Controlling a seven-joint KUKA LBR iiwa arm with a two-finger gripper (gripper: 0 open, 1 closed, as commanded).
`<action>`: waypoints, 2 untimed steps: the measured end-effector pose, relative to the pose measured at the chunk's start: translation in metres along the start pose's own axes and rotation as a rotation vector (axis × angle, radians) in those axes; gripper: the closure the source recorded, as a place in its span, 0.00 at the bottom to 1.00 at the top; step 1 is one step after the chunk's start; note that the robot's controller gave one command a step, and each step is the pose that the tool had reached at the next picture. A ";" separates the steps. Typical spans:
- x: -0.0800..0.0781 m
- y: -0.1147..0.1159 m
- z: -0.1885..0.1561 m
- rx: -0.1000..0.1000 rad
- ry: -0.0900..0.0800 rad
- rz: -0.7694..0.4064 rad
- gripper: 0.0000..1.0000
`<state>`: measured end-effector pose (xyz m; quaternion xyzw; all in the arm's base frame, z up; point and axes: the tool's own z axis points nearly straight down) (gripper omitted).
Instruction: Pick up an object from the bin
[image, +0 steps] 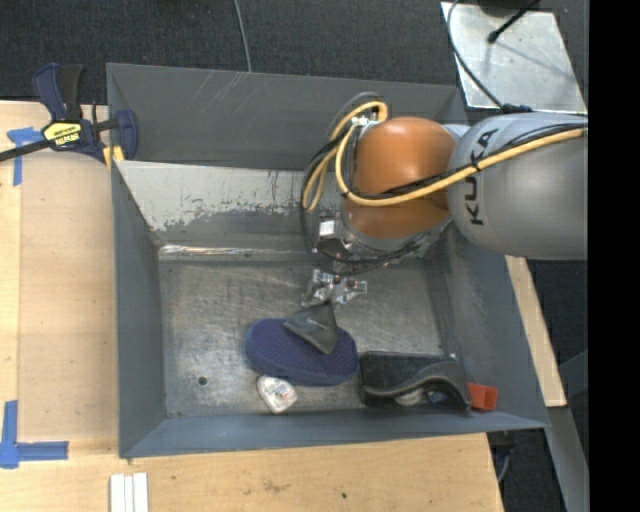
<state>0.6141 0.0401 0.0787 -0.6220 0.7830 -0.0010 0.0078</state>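
Note:
My gripper (335, 288) hangs low over the middle of the bin, just behind a dark blue oval pad (290, 358) that lies flat on the floor. A dark grey wedge-shaped piece (316, 331) reaches from under the gripper onto the pad's rear edge; whether it is part of the gripper or a loose thing is unclear. A small white crumpled thing (277, 393) rests against the pad's front edge.
A black curved object (405, 378) with a red end (483, 397) lies along the front right wall. The arm and its orange cover with cables come in from the right, over the bin's back right part.

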 end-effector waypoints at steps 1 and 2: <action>-0.024 0.016 -0.091 -0.002 0.005 -0.013 1.00; -0.026 0.017 -0.157 -0.003 0.006 -0.136 1.00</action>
